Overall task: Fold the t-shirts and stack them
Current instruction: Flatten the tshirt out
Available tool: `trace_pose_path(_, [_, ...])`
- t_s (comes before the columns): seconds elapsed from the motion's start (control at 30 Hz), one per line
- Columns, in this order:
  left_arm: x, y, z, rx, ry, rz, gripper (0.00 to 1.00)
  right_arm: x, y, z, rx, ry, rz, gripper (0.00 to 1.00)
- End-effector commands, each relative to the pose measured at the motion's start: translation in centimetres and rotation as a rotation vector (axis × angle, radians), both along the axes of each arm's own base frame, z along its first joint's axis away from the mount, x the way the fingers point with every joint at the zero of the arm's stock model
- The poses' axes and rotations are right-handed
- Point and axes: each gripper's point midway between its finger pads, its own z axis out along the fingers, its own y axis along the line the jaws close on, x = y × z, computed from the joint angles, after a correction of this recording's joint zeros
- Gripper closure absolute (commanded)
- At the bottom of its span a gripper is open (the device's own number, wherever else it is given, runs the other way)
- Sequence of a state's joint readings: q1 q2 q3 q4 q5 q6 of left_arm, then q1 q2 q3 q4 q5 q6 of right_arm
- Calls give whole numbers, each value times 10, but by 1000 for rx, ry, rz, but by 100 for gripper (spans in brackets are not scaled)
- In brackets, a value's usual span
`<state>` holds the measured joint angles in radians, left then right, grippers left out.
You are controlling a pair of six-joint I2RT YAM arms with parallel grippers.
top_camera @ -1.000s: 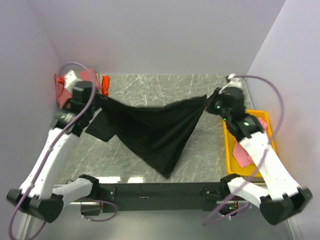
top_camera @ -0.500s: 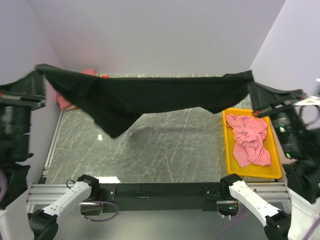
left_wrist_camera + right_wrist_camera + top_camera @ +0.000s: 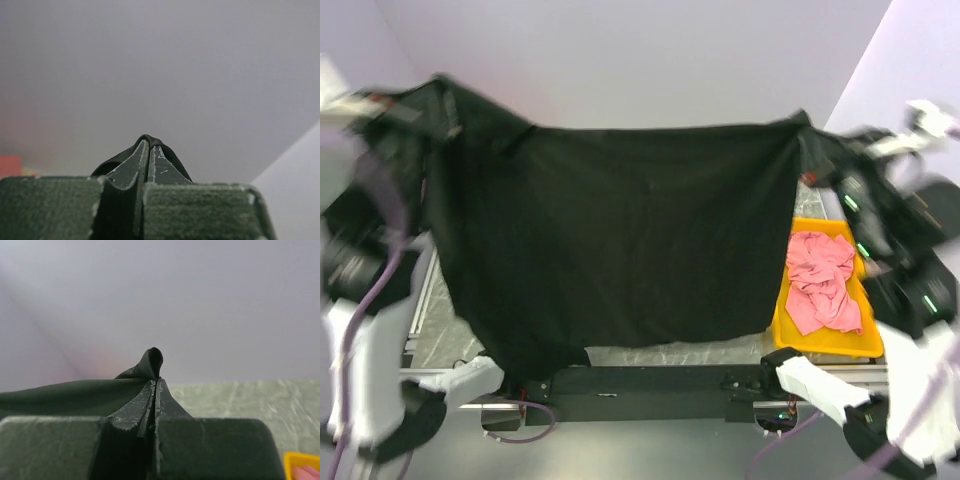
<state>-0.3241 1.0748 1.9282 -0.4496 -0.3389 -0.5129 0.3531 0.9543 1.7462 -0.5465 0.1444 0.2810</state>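
Observation:
The large black t-shirt (image 3: 620, 230) hangs spread wide in the air between my two raised arms and hides most of the table. My left gripper (image 3: 438, 85) is shut on its upper left corner; a fold of black cloth (image 3: 148, 138) pokes out past the closed fingertips. My right gripper (image 3: 804, 122) is shut on its upper right corner, where a black cloth loop (image 3: 151, 361) sticks up past the jaws. A pink t-shirt (image 3: 823, 280) lies crumpled in the yellow bin (image 3: 782, 325). The red, beige and orange shirts are hidden behind the black cloth.
The yellow bin stands at the right side of the grey marble table (image 3: 650, 355). White walls enclose the back and both sides. A black rail (image 3: 650, 382) with the arm bases runs along the near edge.
Both arms have lifted the black t-shirt off the table and pulled it apart. It went from a sagging bunch to a wide sheet hanging high and close to the camera.

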Motion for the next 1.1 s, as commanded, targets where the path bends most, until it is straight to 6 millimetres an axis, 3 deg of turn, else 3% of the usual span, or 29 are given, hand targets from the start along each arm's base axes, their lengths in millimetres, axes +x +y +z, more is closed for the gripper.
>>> trace_pose_path(0.0, [72, 1, -32, 60, 115, 142, 99, 76, -10, -43, -68, 140, -159, 100])
trace_pose_path(0.03, [105, -1, -52, 80, 178, 169, 99, 88, -10, -44, -67, 142, -154, 100])
trace_pose_path(0.07, [117, -3, -49, 87, 173, 167, 99, 103, -13, -49, -47, 158, -149, 100])
trace_pose_path(0.1, [131, -4, -52, 109, 181, 166, 100, 130, -11, -65, -53, 201, -100, 100])
trace_pose_path(0.13, [163, -8, -70, 126, 223, 162, 99, 142, -13, -56, -41, 174, -90, 100])
trace_pose_path(0.17, [173, -2, -60, 128, 194, 146, 99, 152, -13, -54, -40, 169, -75, 100])
trace_pose_path(0.2, [183, -5, -55, 130, 173, 117, 99, 175, -15, -65, -49, 199, -78, 100])
trace_pose_path(0.23, [209, -8, -66, 147, 193, 93, 99, 182, -11, -59, -60, 183, -58, 100])
trace_pose_path(0.27, [207, -10, -40, 160, 125, 50, 99, 181, -10, -36, -75, 130, -50, 100])
trace_pose_path(0.3, [223, -14, -46, 175, 139, 35, 100, 193, -10, -39, -85, 140, -46, 100])
trace_pose_path(0.33, [215, -12, -21, 176, 76, 40, 99, 188, -7, -17, -100, 88, -27, 100])
trace_pose_path(0.47, [207, -13, -1, 231, -11, 49, 99, 179, -13, 11, -124, 20, -51, 100])
trace_pose_path(0.5, [194, -11, 9, 233, -40, 55, 99, 174, -16, 16, -125, 8, -60, 100])
trace_pose_path(0.6, [187, -9, 6, 257, -42, 68, 99, 163, -20, 11, -143, 13, -60, 100])
trace_pose_path(0.67, [183, -9, -8, 289, -11, 61, 99, 167, -19, -17, -154, 69, -43, 100])
trace_pose_path(0.7, [166, -9, -2, 301, -33, 54, 99, 157, -19, -17, -152, 58, -40, 100])
trace_pose_path(0.73, [179, -13, -40, 324, 44, 29, 99, 164, -18, -52, -155, 133, -32, 100])
trace_pose_path(0.77, [177, -15, -51, 363, 49, 23, 99, 164, -17, -68, -160, 160, -22, 100])
trace_pose_path(0.8, [158, -14, -52, 382, 35, 18, 99, 156, -17, -73, -160, 152, -19, 100])
trace_pose_path(0.83, [170, -17, -109, 403, 143, -11, 99, 160, -16, -116, -158, 240, -12, 100])
trace_pose_path(0.9, [164, -22, -149, 424, 189, -49, 99, 151, -14, -144, -164, 289, 9, 100])
trace_pose_path(0.93, [159, -23, -196, 415, 278, -75, 100, 151, -14, -184, -153, 371, 15, 100])
trace_pose_path(1.0, [143, -30, -236, 351, 344, -142, 99, 139, -12, -210, -140, 419, 24, 100])
trace_pose_path(1.03, [140, -33, -289, 314, 449, -172, 99, 135, -12, -246, -115, 497, 27, 100])
trace_pose_path(1.07, [134, -38, -308, 245, 493, -202, 99, 127, -11, -256, -105, 515, 31, 100])
